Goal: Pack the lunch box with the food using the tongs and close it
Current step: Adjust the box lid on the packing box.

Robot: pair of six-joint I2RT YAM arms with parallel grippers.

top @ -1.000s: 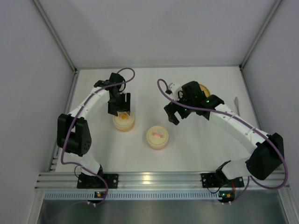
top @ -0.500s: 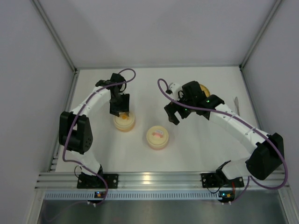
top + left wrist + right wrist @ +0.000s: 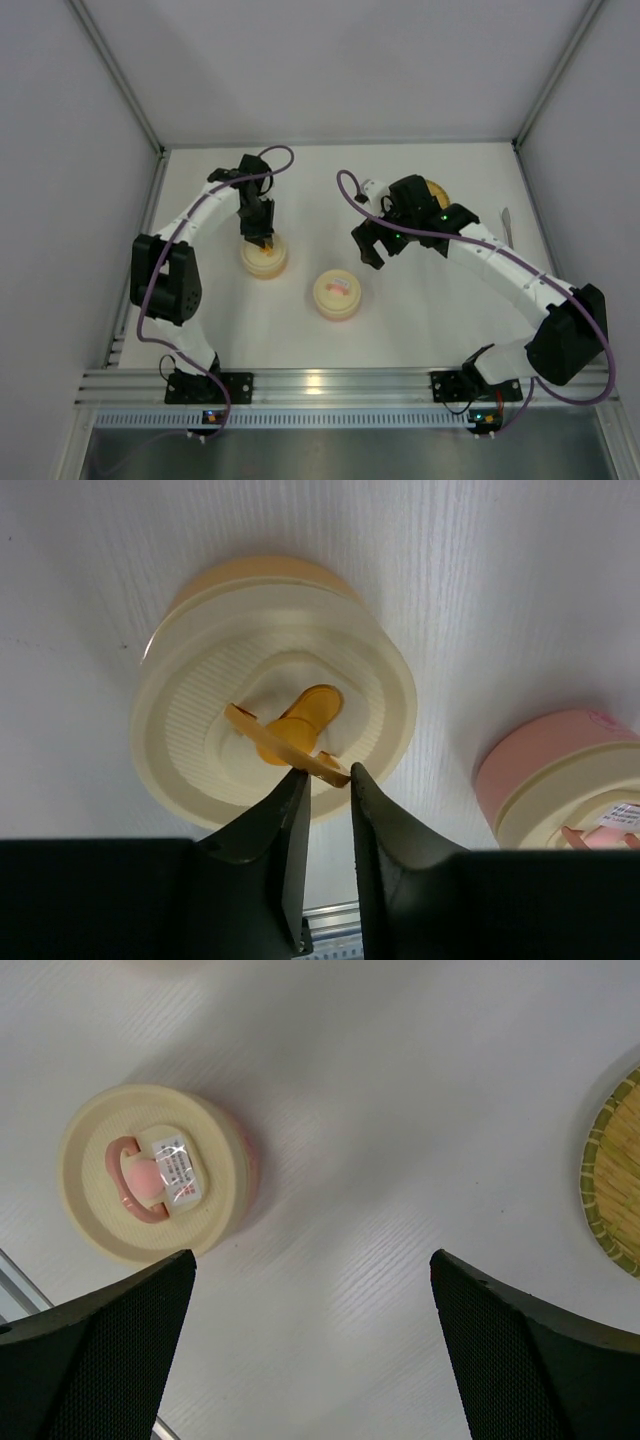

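Straddling the orange tab [image 3: 290,730] on the round, cream-lidded orange lunch box [image 3: 264,262], my left gripper [image 3: 325,778] stands narrowly open, not yet pinching; next, squeeze and lift the lid [image 3: 190,730]. My right gripper [image 3: 312,1350] hangs wide, empty; slim silver metal tongs [image 3: 506,222] lie far right.

Resting on white table [image 3: 420,330]: orange tub [image 3: 265,261] right under left gripper [image 3: 262,241], pink tub [image 3: 337,295] near right gripper [image 3: 372,246], woven plate [image 3: 437,188] and tongs [image 3: 506,226] farther right.

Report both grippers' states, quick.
Left gripper: jaws narrow, either side of the orange lid handle; whether it is gripped cannot be told.
Right gripper: open, holding nothing.
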